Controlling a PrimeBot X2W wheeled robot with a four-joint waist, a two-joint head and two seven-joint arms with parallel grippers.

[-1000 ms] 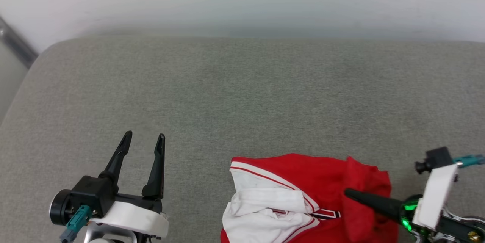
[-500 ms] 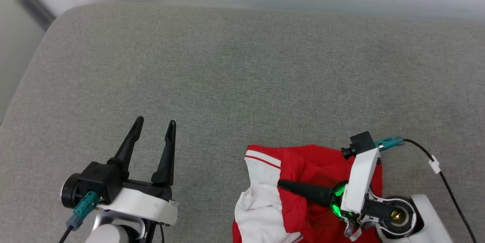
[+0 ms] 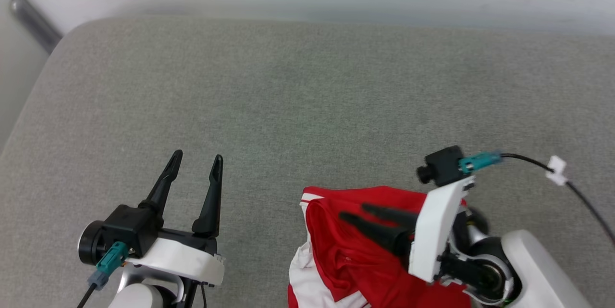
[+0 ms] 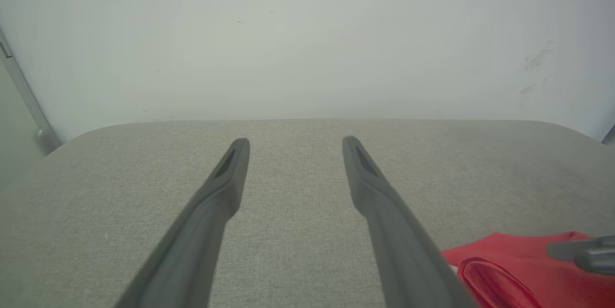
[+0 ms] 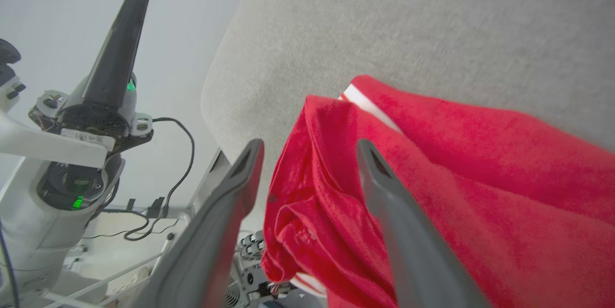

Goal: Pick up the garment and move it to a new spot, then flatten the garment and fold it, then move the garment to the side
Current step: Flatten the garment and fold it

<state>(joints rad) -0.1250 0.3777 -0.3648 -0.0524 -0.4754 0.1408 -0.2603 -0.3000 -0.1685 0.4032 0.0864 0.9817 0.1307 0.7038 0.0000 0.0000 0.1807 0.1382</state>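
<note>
Garment (image 3: 350, 264) lies bunched at the near edge of the grey cushion (image 3: 307, 106), right of centre, with white cloth along its left side. Right claw (image 3: 351, 212) is released, fingers spread over the red folds, gripping nothing. Left claw (image 3: 198, 155) is released, empty, over bare cushion, well left of garment.

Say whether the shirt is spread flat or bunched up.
Bunched up: the shirt lies in creased red folds lapped over its white part at the cushion's near edge.
</note>
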